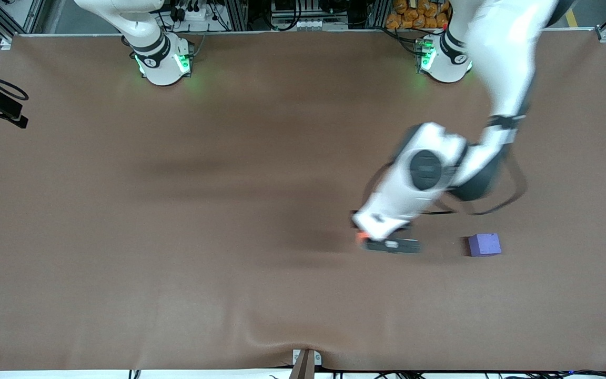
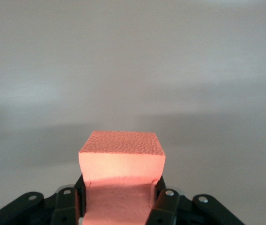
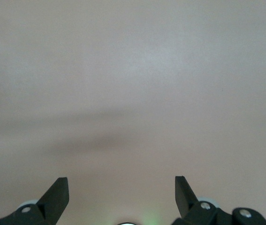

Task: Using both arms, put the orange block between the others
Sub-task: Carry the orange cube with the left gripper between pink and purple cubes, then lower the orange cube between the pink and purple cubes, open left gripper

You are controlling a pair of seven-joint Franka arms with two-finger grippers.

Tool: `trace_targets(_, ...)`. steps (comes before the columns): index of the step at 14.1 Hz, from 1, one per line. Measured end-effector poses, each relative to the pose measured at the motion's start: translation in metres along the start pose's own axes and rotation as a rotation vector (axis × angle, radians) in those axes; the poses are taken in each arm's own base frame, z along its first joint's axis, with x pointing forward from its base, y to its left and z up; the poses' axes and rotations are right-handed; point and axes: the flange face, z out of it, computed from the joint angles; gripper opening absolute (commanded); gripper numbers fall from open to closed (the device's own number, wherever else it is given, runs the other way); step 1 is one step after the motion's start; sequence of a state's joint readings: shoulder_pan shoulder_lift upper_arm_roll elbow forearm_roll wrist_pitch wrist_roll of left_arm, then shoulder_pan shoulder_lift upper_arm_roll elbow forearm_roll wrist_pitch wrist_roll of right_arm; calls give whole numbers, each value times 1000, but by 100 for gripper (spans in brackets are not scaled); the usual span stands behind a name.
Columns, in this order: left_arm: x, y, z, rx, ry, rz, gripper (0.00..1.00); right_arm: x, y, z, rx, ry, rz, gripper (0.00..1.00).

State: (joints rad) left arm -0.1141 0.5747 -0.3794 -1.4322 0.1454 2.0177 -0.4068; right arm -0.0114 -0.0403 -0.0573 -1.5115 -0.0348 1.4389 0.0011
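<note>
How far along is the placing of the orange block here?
Done: the left gripper has shut on the orange block, now well above the cloth beside the purple cube. In hand: that grip; the block is already lifted. Left: setting it between the two other cubes; the pinkish-red one is not in view. The right gripper waits open over bare cloth.
</note>
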Motion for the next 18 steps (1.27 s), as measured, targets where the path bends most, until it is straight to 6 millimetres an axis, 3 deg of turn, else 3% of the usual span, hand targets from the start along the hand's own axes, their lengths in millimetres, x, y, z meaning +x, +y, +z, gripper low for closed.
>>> trace_targets(2, -8, -71, -11, 20, -71, 22, 0, 0, 0, -3, 0, 7, 0, 100)
trace_targets(4, -20, -136, -1, 38, -126, 28, 0, 0, -3, -4, 0, 9, -5, 100)
trace_targets(6, -38, -180, 16, 51, -171, 4, 0, 1, -5, -4, 0, 18, -2, 100)
trace_targets(10, -59, -227, 37, 53, -159, -55, 0, 2, -5, -4, 0, 22, 67, 100)
trace_targets(13, -76, -261, 70, 35, -105, -94, 0, 2, -5, -4, 7, 21, 88, 100)
trace_targets(18, -104, -294, 107, 40, -54, -121, 0, 2, -3, -4, 17, 21, 97, 100)
